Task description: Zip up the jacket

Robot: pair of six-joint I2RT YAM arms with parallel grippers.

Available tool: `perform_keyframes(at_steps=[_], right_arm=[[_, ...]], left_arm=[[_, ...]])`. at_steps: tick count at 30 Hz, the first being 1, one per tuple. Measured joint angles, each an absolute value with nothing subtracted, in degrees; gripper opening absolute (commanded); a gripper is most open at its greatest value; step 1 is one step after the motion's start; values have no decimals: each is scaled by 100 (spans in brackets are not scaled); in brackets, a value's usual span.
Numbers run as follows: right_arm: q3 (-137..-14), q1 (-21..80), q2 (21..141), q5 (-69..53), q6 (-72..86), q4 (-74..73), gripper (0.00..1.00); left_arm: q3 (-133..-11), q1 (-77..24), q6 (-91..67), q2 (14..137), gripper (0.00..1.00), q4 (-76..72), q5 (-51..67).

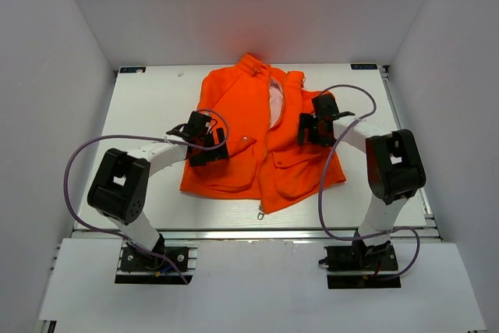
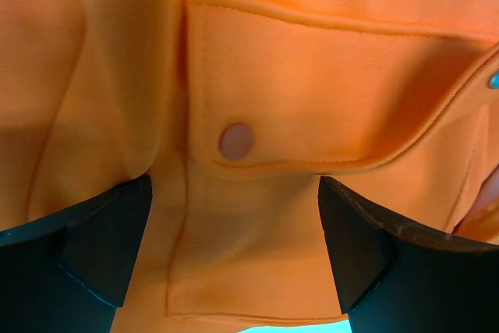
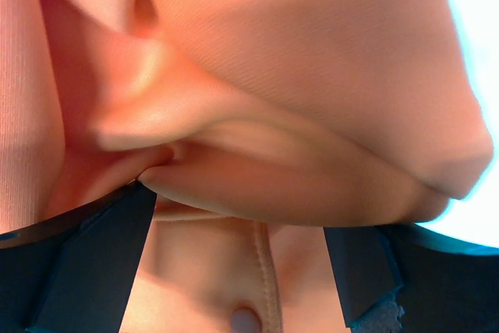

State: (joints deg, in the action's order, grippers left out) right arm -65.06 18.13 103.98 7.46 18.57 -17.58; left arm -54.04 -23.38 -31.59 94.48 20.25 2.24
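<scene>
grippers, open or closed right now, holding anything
left gripper: open, over the jacket, holding nothing
right gripper: open, bunched jacket fabric just ahead, nothing clamped

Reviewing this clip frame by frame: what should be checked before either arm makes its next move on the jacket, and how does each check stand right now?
1. Jacket front-up on the table: ok.
2. Front closed: not ok; it gapes below the collar, showing pale lining.
3. Zipper pull findable: ok, at the bottom hem, clear of both arms.
4. Left hand open: ok, fingers apart over a flap pocket and its snap.
5. Right hand open: ok, fingers apart over bunched fabric.
6. Zipper halves joined at the hem: cannot tell.
</scene>
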Motion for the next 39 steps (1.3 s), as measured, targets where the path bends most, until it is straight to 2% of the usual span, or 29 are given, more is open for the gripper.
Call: perform_keyframes(at_steps=[8, 13, 16, 21, 25, 28, 36, 39], right_arm=[[-7043, 1374, 10455, 742, 1398, -1535, 89], [-6471, 1511, 9247, 718, 1304, -1485, 89], [-6213, 2021, 8298, 696, 1323, -1590, 89], [-5695, 3629, 7319, 696, 1610, -1750, 89], [-5103, 4764, 7384, 696, 1975, -2062, 88], [-4838, 5253, 7747, 742, 2324, -2285, 83], [-4731, 5408, 8477, 1090, 2982, -2333, 74], [-4713, 5408, 8499, 1232, 3085, -2255, 75]], left_arm=[[-5443, -2320, -3409, 9437, 98, 2237, -318], [-5428, -2298, -3514, 9131, 98, 2399, -471], [-5428, -2292, -3522, 8698, 98, 2394, -419], [-5424, -2287, -3505, 7856, 98, 2338, -80], [-5223, -2287, -3507, 7354, 98, 2237, 185], [-4928, -2287, -3529, 7111, 98, 2222, 373], [-4556, -2287, -3492, 6866, 98, 2349, 738], [-4486, -2287, -3474, 6781, 98, 2381, 784]])
